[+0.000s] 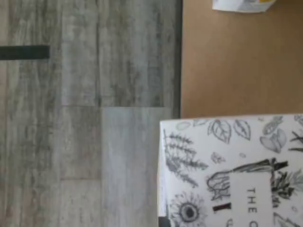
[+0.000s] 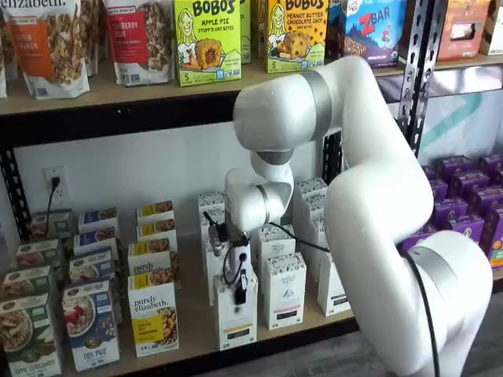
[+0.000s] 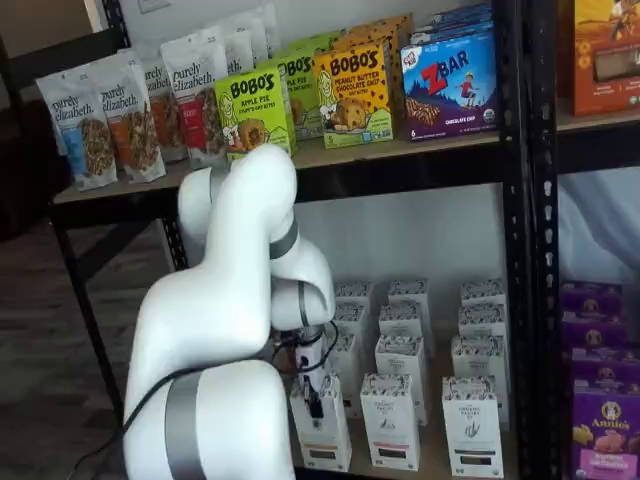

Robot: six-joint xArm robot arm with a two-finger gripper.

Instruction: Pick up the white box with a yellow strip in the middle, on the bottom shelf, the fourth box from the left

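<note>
Now, step: hand (image 2: 242, 292) closed on the white box with a yellow strip (image 2: 236, 318), gripping its top.
Box location: front row of the bottom shelf (image 2: 196, 330), just beside a same-shaped carton (image 2: 284, 289).
Advice: lift straight up, then draw outward, clearing neighbours.
Risk: tilting; tall slim carton may swing.

The white arm (image 3: 235, 330) fills the foreground; its black pincer (image 3: 314, 393) is closed on the top of the white box with a yellow strip (image 3: 324, 428), front carton on the bottom shelf (image 3: 420, 470); matching white cartons (image 3: 390, 420) stand beside it.
</note>
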